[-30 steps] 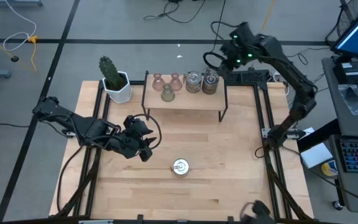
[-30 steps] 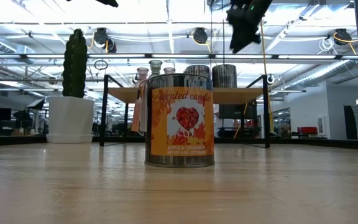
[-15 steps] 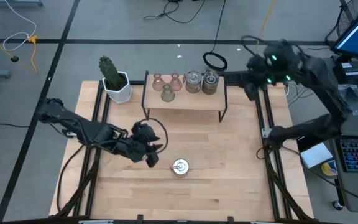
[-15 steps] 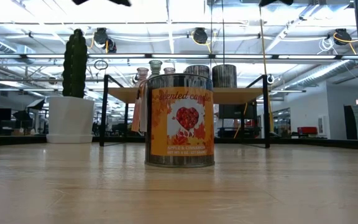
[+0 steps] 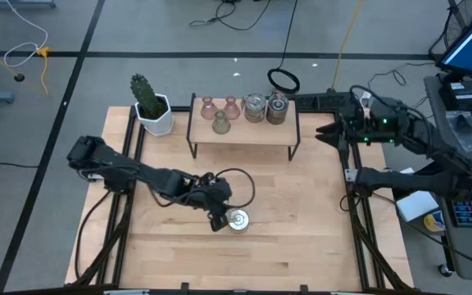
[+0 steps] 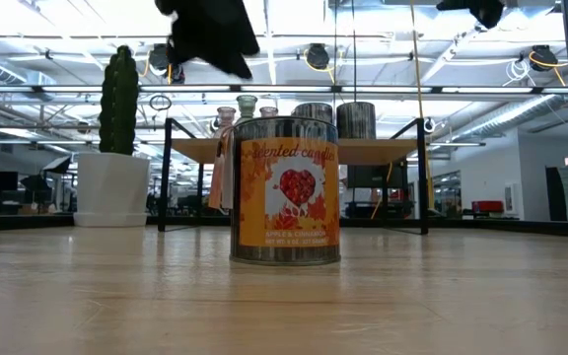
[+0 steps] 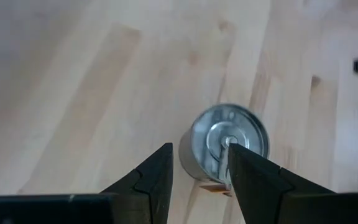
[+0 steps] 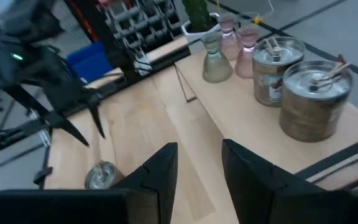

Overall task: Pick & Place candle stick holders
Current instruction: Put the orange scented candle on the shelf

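Observation:
A tin candle holder (image 5: 238,220) with a silver lid and an orange label (image 6: 286,190) stands on its base on the table's near middle. My left gripper (image 5: 220,215) hovers open just left of it and above it, and shows as such in the low view (image 6: 210,35). In the left wrist view (image 7: 199,149) the tin (image 7: 229,146) lies just past one fingertip. Two pink glass holders (image 5: 209,106) (image 5: 231,105), an olive-green one (image 5: 220,123) and two silvery tins (image 5: 255,107) (image 5: 277,109) stand on a small shelf (image 5: 244,135). My right gripper (image 5: 326,135) is open and empty at the table's right edge.
A white pot with a green cactus (image 5: 152,106) stands at the far left, beside the shelf. The shelf has thin black metal legs (image 5: 293,147). Black frame rails (image 5: 352,188) run along the table's left and right sides. Bare wood (image 5: 301,205) lies between the shelf and the near edge.
My left gripper has moved toward the table's right and near edges, up to the orange-labelled tin, and has come lower. My right arm has swung away from above the shelf's far right end, toward the table's right edge and nearer. The holders have stayed where they were.

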You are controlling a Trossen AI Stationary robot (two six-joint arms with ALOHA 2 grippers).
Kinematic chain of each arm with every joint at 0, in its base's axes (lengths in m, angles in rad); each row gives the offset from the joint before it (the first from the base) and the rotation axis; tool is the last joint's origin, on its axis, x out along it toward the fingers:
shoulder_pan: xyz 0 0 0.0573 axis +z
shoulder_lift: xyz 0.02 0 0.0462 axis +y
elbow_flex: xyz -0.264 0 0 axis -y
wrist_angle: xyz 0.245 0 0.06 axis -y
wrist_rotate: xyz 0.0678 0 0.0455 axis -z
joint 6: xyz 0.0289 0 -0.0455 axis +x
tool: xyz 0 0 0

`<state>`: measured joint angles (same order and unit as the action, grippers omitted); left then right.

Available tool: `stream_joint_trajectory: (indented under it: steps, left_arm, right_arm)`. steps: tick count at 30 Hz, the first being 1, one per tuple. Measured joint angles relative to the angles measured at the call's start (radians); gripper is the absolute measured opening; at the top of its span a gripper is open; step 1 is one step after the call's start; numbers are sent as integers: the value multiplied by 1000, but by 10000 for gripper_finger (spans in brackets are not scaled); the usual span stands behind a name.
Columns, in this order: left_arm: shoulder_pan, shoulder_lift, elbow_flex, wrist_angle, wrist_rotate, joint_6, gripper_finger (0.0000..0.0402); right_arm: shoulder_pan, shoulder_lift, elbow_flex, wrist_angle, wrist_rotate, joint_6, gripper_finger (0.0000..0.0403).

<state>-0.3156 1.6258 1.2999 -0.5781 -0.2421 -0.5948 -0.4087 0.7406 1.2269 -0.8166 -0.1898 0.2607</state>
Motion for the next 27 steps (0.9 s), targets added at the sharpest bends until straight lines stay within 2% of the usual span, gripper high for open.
stream_joint_trajectory:
  steps: [8,15,27]
  left_arm:
    - [86,86,0,10,150,57,154]
    - [105,132,1,57,223,125,154]
    - [115,223,4,73,281,112,154]
  right_arm:
    - [9,-76,-149,124,-79,60,114]
    - [8,-70,-164,148,-79,68,114]
    - [8,-66,-164,162,-79,65,112]
